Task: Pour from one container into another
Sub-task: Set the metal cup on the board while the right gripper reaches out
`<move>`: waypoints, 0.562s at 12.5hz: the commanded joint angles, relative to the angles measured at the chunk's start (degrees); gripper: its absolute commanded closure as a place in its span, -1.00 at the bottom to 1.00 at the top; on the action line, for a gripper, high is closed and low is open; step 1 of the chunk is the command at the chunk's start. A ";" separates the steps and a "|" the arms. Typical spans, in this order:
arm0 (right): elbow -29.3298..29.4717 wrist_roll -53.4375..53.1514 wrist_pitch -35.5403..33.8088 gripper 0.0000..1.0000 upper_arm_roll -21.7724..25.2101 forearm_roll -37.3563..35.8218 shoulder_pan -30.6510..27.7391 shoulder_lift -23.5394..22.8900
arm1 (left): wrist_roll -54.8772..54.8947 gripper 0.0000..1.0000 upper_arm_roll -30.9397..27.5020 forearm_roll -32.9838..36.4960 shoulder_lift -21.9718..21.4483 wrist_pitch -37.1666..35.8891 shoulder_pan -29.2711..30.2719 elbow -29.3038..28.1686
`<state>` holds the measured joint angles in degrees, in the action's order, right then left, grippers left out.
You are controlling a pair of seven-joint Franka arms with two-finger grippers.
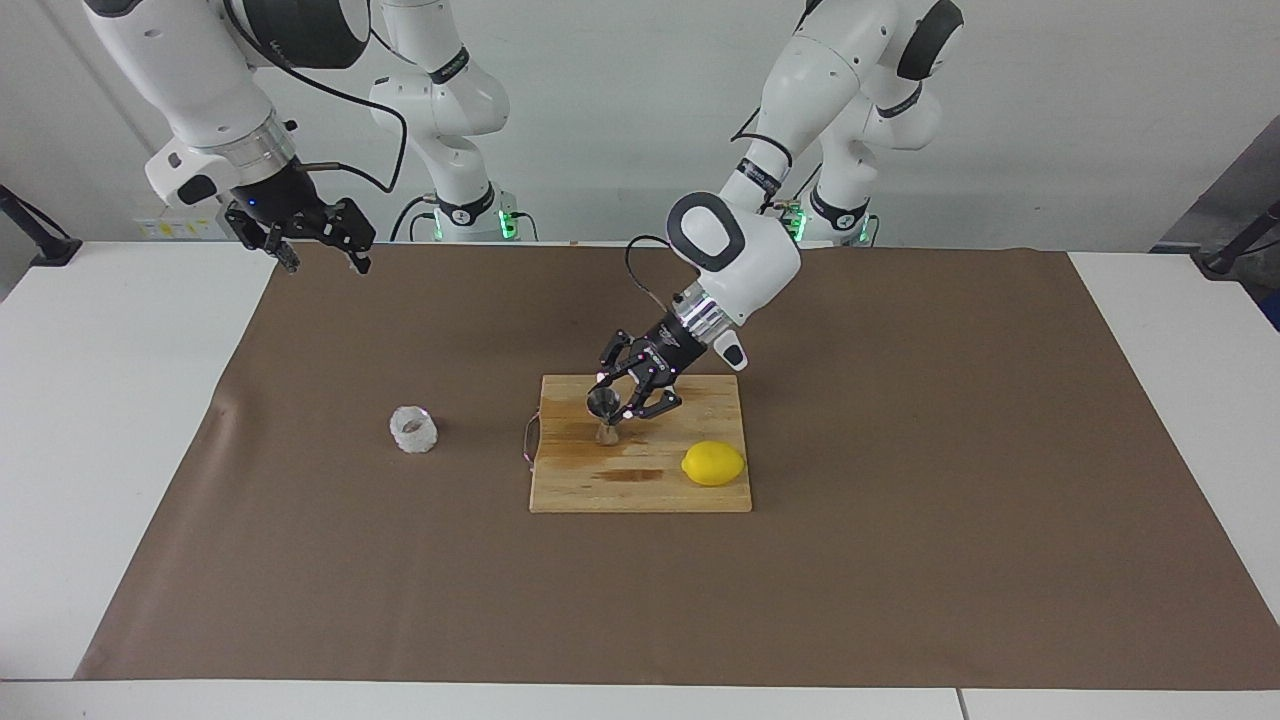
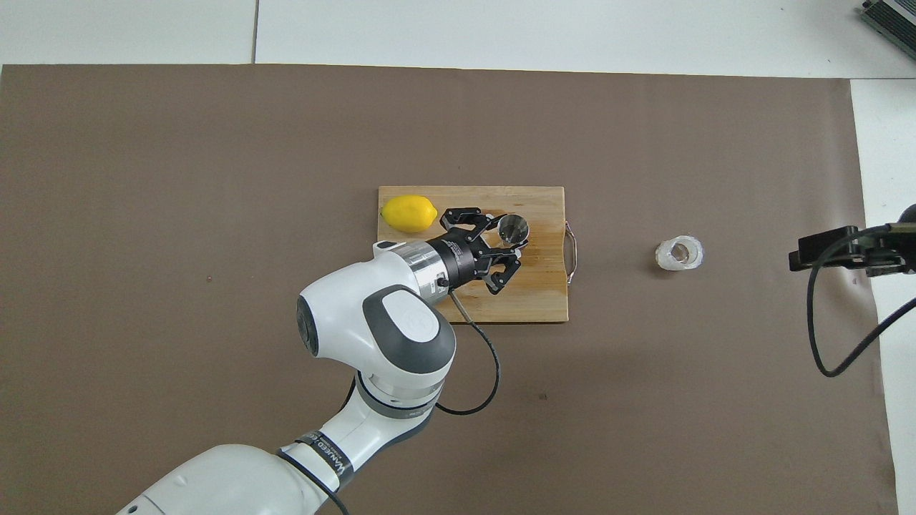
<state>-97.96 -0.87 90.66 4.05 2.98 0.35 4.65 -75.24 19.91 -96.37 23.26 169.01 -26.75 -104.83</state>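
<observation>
2 pincers: left pincer (image 1: 612,409) clamps the jigger (image 1: 604,416) (upright on the board (image 1: 640,490)); right pincer (image 1: 318,252) spread, empty.

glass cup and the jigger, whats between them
Only bare brown paper and the cutting board's right end with its metal handle, seen best in the overhead view, separate the glass cup from the jigger.

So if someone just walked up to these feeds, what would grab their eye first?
Probably the left gripper, reaching over the wooden cutting board in the middle of the brown mat with its jaws shut on the steel jigger, which stands upright. Next, the yellow lemon on the same board. The glass cup sits alone on the mat toward the right arm's end, while the right gripper waits, open.
</observation>
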 commanded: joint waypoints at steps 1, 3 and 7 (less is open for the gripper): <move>0.93 -0.27 -0.83 -1.00 -0.44 0.63 -0.62 -0.51 | 1.15 0.63 -0.31 -0.66 0.56 1.41 -0.84 0.76; 0.93 -0.27 -0.83 -1.00 -0.44 0.63 -0.62 -0.43 | 1.32 0.01 -0.31 -0.66 0.56 1.41 -0.84 0.41; 0.93 -0.27 -0.83 -1.00 -0.44 0.63 -0.62 -0.43 | 2.29 -0.15 -0.31 -0.75 0.56 1.41 -0.75 0.15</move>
<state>-97.96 -0.87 90.66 4.05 2.98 0.35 4.65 -74.11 19.91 -96.37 23.48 169.07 -26.76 -104.88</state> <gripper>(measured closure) 0.000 0.423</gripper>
